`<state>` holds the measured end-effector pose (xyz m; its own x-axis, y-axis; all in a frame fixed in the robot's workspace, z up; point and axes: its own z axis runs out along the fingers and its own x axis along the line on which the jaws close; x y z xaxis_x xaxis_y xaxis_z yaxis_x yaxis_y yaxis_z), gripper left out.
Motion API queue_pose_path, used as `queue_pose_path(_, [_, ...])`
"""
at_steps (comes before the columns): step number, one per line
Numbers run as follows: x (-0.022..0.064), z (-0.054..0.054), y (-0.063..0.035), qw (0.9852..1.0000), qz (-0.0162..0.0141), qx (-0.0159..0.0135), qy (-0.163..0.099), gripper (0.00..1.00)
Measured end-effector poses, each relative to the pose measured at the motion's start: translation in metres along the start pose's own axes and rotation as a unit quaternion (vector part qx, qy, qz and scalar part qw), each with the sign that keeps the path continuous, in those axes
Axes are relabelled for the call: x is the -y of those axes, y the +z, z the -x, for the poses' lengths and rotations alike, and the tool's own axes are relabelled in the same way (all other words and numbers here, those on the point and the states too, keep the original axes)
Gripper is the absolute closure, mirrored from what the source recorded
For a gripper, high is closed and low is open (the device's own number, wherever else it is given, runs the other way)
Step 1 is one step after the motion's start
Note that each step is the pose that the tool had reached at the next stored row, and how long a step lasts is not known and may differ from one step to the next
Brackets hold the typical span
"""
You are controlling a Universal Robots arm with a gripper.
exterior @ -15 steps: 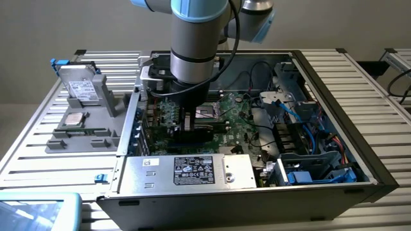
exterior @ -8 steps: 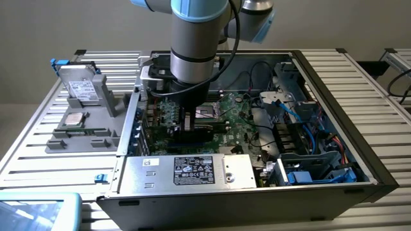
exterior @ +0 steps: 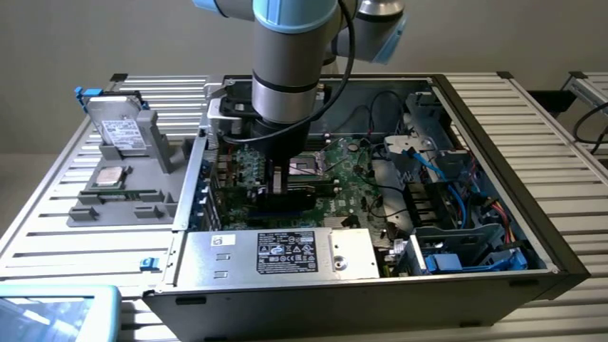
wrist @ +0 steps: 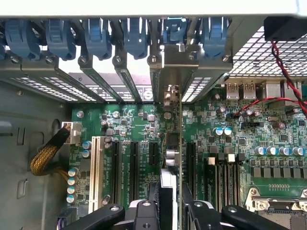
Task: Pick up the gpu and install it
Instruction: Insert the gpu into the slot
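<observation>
One gpu (wrist: 169, 186) | upright inside case (exterior: 380, 310), over motherboard (wrist: 129, 120) | tool (wrist: 171, 207) clamped on it

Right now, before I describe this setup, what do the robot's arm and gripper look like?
The arm is a thick grey cylinder with light blue joint caps and a black band near its lower end. A black cable runs down beside it. The gripper is black; its fingers are black links with round silver pivot screws. I can read no markings on them.
</observation>
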<state>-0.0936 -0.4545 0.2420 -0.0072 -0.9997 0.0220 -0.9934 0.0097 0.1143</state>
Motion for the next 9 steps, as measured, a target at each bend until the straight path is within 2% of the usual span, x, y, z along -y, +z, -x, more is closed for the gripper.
queue_pose_path(9, [-0.0012, -0.0005, 0.0002, 0.9999, -0.0003, -0.0013, -0.012, 0.72])
